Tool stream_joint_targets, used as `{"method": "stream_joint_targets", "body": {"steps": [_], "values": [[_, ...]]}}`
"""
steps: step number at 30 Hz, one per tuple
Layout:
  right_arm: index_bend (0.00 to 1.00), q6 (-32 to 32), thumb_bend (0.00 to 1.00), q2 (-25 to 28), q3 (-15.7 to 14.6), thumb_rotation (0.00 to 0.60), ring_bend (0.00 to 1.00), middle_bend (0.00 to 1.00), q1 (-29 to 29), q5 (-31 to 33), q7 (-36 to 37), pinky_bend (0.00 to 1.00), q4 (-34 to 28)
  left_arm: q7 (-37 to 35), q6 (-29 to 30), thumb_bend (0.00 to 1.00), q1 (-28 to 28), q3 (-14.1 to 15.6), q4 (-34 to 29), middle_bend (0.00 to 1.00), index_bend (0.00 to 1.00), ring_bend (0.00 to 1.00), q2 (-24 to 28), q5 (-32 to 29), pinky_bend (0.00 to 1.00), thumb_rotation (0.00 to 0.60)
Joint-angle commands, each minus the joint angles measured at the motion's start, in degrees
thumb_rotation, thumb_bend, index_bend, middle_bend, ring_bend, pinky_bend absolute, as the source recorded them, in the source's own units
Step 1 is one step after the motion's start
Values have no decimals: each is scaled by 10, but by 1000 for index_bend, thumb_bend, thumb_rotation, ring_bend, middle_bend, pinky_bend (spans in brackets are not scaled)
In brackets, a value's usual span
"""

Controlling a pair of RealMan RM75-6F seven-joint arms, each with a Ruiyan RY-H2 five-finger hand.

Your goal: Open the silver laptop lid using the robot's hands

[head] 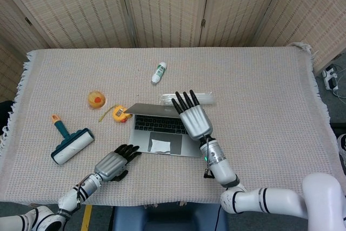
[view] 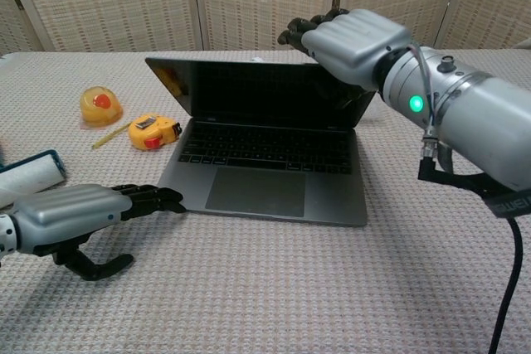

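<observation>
The silver laptop (head: pixel 162 133) (view: pixel 265 180) lies open near the table's front middle, its keyboard and trackpad showing. Its lid (view: pixel 257 93) is about half raised, with a dark screen. My right hand (head: pixel 193 117) (view: pixel 348 39) holds the lid's top edge near its right corner, the fingers reaching over onto the lid's back; the thumb is hidden. Palm down on the cloth, my left hand (head: pixel 116 160) (view: pixel 79 213) holds nothing. Its dark fingertips (view: pixel 166 199) are at the front left corner of the laptop's base.
A yellow tape measure (head: pixel 121 113) (view: pixel 153 132) lies just left of the laptop, with a yellow dome (head: pixel 95 99) (view: pixel 100 105) beyond it. A lint roller (head: pixel 70 144) sits at the near left. A white bottle (head: pixel 159 72) and a clear tube bundle (head: pixel 208 98) lie behind the lid.
</observation>
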Motion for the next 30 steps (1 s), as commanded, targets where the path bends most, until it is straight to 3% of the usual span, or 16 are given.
{"method": "stream_joint_targets", "body": {"steps": [1,19,30], "values": [[0,0,664,9,14,600,0,0,7,18,6,0,11,1,1,587,0,0,-1,0,49,0,0,-1,0,600],[0,-25,664,10,78,600,0,0,71,126,24,0,120,11,1,587,-2,0,-8,0,50,0,1,-8,0,600],[0,-24,664,0,97,600,0,0,104,189,12,0,192,17,2,587,-2,2,-12,0,50,0,3,-10,0,600]]}}
